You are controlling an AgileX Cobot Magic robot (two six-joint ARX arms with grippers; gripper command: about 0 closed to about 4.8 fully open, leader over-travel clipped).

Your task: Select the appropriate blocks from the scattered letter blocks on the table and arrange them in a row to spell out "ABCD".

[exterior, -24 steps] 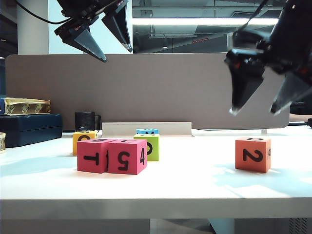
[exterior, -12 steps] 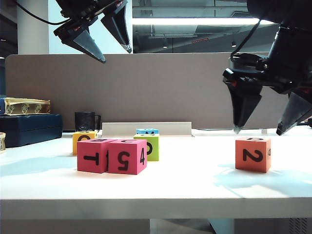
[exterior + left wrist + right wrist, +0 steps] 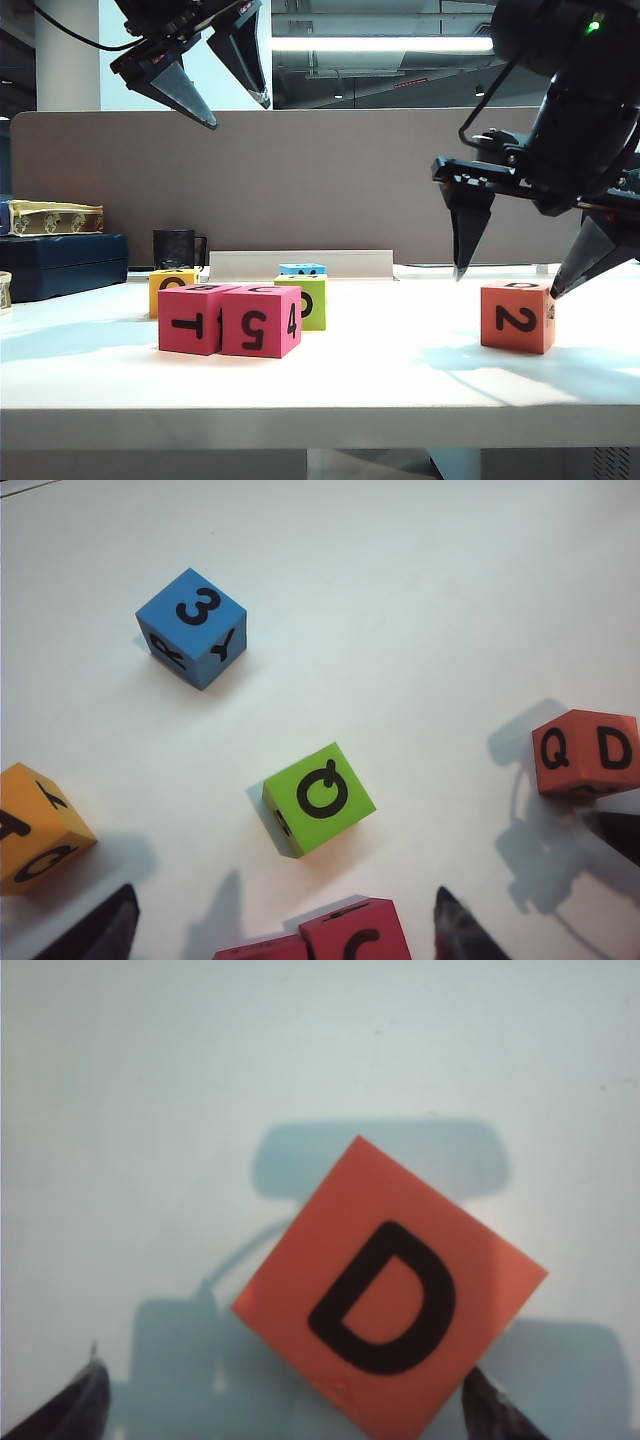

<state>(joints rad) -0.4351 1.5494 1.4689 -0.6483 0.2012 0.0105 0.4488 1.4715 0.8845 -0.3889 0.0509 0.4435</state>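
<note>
**Right fingers spread over the orange cube**

Near the desk's (image 3: pixel 330 385) right edge, the right gripper (image 3: pixel 508 278) hangs just above the orange cube (image 3: pixel 517 316), fingers wide apart on either side, one touching it. Toward the left edge, two pink-red cubes (image 3: pixel 229 319) sit touching, with yellow (image 3: pixel 167 288), green (image 3: pixel 308 300) and blue (image 3: pixel 302 269) cubes behind. The left gripper (image 3: pixel 238 110) hangs high, fingers apart.
</note>
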